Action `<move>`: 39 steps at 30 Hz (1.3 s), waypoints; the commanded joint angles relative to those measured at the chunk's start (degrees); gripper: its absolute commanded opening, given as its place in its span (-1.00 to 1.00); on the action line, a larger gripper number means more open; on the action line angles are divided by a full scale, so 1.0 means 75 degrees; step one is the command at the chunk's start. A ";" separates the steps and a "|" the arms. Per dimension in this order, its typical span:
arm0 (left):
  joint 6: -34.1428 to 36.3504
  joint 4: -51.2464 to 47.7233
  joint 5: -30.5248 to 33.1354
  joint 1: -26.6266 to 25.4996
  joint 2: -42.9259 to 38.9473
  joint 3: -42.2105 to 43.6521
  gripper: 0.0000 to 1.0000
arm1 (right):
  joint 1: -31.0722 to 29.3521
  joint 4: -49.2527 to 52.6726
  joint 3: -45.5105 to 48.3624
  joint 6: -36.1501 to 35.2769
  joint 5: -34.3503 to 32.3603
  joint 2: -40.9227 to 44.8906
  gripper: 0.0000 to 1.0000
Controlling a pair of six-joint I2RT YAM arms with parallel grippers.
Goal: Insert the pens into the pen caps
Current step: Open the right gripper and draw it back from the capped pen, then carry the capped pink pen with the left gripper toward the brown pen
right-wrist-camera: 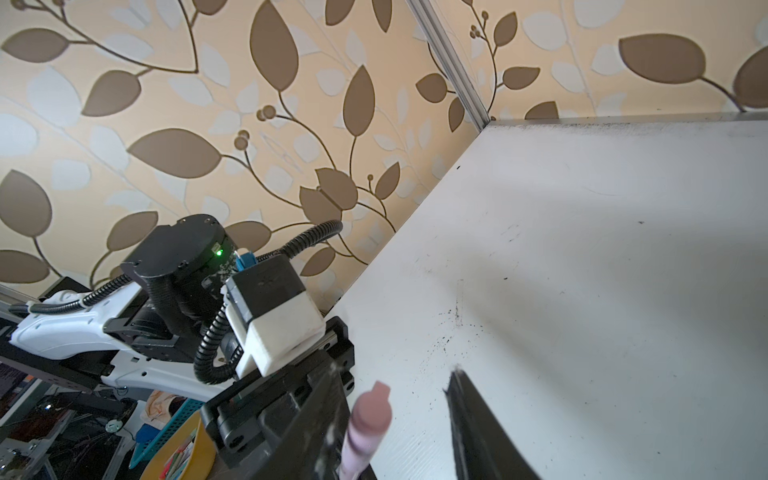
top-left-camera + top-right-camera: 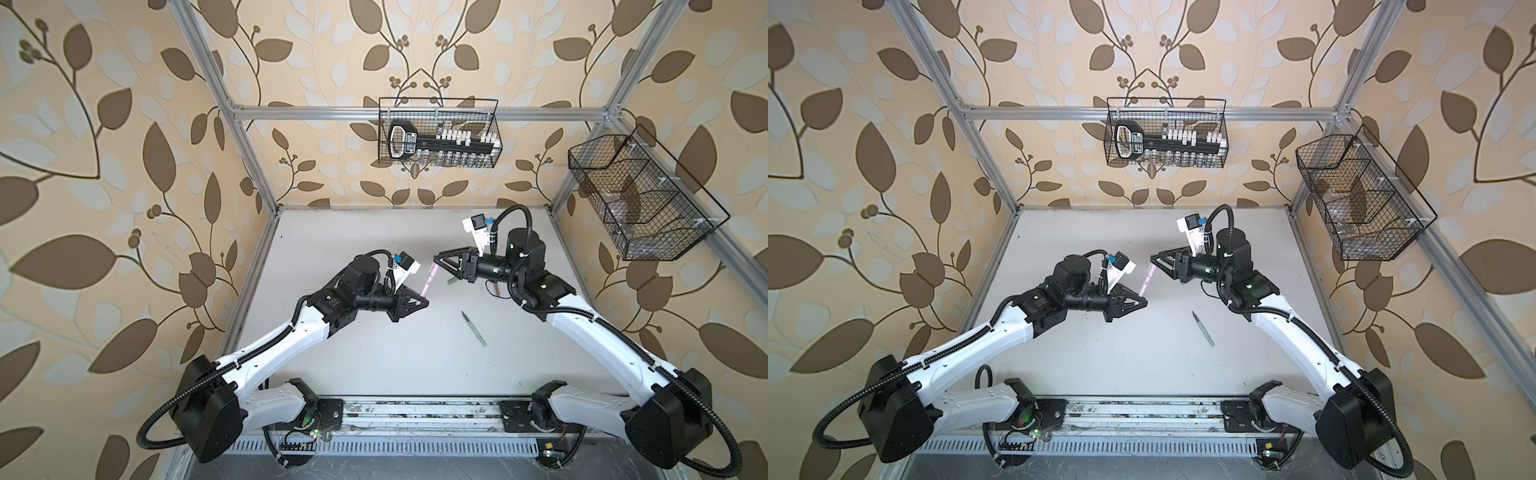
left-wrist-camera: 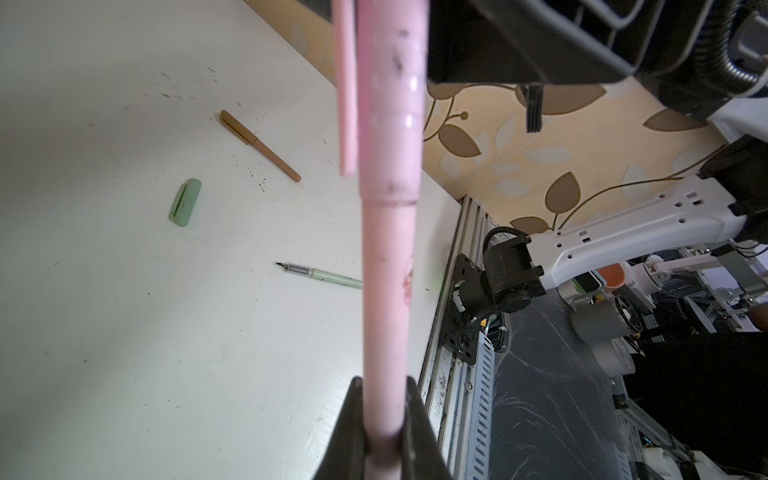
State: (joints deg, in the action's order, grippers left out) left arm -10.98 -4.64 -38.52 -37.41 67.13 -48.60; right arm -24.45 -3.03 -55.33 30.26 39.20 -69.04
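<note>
On the table (image 2: 374, 353) an uncapped pen (image 2: 473, 328) lies right of centre; behind it, a loose cap (image 3: 185, 202) and capped pen (image 3: 259, 145)

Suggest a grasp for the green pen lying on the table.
Grip the green pen mid-barrel, coming straight down with the jaws across its width. It lies flat on the table with bare surface on both sides, and a mid-barrel hold probably leaves the dark nib end free for capping.

Top views overlook table (image 2: 374, 357); wrist views close-up.
</note>
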 commanded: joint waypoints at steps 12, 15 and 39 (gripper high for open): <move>0.0550 -0.0274 0.1089 0.0034 -0.0296 -0.0056 -1.00 | -0.0275 0.0173 -0.0352 -0.0027 0.0000 -0.0410 -0.74; 0.0572 0.0014 0.1449 0.0040 -0.0423 -0.0111 -1.00 | -0.0389 0.0335 -0.0322 -0.0125 -0.0097 -0.0518 -0.90; 0.2002 0.2394 0.2790 0.0057 -0.0303 -0.2413 -1.00 | -0.1660 -0.0119 0.1682 0.0393 -0.0577 -0.0907 -1.00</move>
State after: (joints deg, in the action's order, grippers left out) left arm 2.90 -17.02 -18.46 -37.45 67.24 -54.28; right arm -31.92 -19.16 -49.32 33.52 26.83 -72.27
